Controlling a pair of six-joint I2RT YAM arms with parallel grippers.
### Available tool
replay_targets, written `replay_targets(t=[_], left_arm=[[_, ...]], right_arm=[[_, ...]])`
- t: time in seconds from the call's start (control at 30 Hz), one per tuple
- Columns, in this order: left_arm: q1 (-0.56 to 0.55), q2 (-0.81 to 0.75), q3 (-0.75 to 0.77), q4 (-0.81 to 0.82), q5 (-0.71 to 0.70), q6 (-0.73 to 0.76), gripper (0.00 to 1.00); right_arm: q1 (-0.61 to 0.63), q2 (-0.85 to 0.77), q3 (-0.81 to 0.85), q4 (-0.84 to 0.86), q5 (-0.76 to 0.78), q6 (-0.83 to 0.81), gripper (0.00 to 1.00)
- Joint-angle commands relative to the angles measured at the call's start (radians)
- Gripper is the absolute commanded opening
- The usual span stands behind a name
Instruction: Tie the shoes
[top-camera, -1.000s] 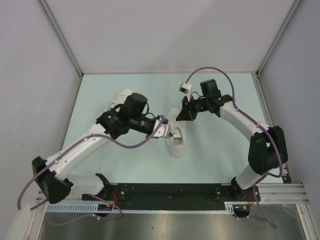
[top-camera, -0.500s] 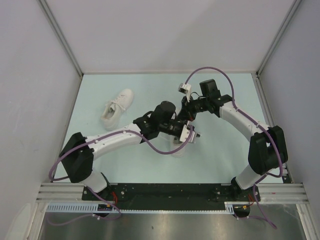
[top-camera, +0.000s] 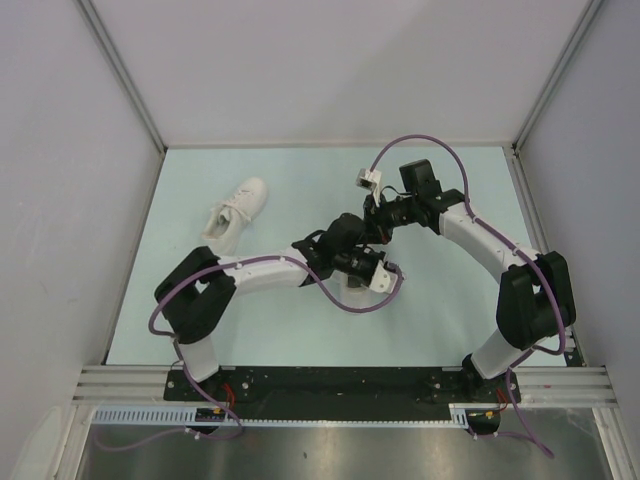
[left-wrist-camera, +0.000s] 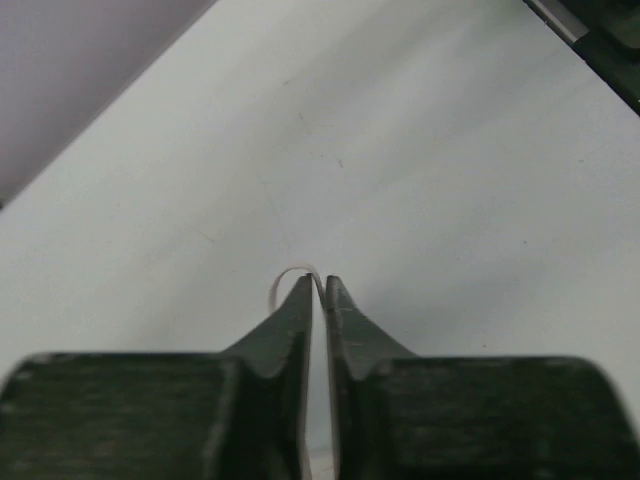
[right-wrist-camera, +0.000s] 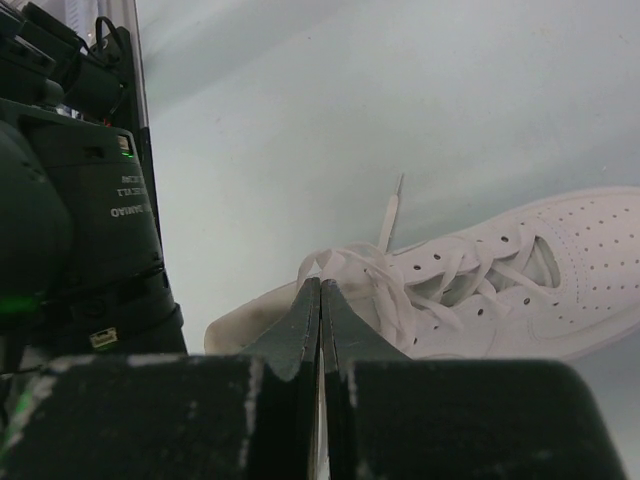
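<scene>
left gripper is pinched shut on a thin white lace. right gripper is shut too, just by the middle shoe; i can't tell if it holds any lace. other shoe lies far left on the table. lace looks soft, light and slippy, so i'd grab near its tip.

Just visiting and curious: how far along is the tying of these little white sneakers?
One finished bow shows so far. In hand: the left gripper pinches a thin white lace, and the right gripper is shut by the nearer white lace-up sneaker, whose laces lie loose. To do: its bow; the second white sneaker, apart at the far left, is already tied.
</scene>
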Motion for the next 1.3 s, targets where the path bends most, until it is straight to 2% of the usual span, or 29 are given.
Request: replay_targets(t=[0.0,0.07,0.13,0.17,0.3,0.4,0.53,0.8,1.1,1.27], left_arm=[[0.006,-0.032,0.015,0.021,0.049,-0.008,0.23],[0.009,-0.087,0.021,-0.028,0.037,-0.063,0.32],[0.032,-0.194,0.017,-0.115,0.05,-0.099,0.37],[0.044,-0.231,0.009,-0.125,0.05,-0.175,0.39],[0.153,-0.42,-0.036,-0.162,0.009,-0.411,0.43],[0.267,-0.466,-0.063,-0.189,-0.031,-0.542,0.44],[0.377,-0.456,-0.097,-0.237,-0.005,-0.579,0.43],[0.379,-0.356,-0.112,-0.194,0.067,-0.545,0.48],[0.383,-0.308,-0.1,-0.185,0.096,-0.538,0.47],[0.478,-0.368,-0.158,-0.087,0.095,-0.672,0.45]], right_arm=[[-0.004,-0.019,0.035,-0.026,-0.032,-0.035,0.0],[-0.004,-0.022,0.035,-0.027,-0.034,-0.037,0.0],[-0.004,-0.022,0.035,-0.033,-0.039,-0.038,0.0],[-0.003,-0.024,0.035,-0.038,-0.04,-0.041,0.0],[0.004,-0.024,0.035,-0.036,-0.048,-0.035,0.0],[0.002,-0.032,0.035,-0.02,-0.052,-0.023,0.0],[0.0,-0.039,0.035,-0.01,-0.06,-0.021,0.0],[0.004,-0.051,0.035,0.003,-0.071,-0.026,0.0],[0.049,-0.058,0.035,0.036,-0.052,-0.018,0.0],[0.092,-0.061,0.033,0.042,-0.01,-0.056,0.0]])
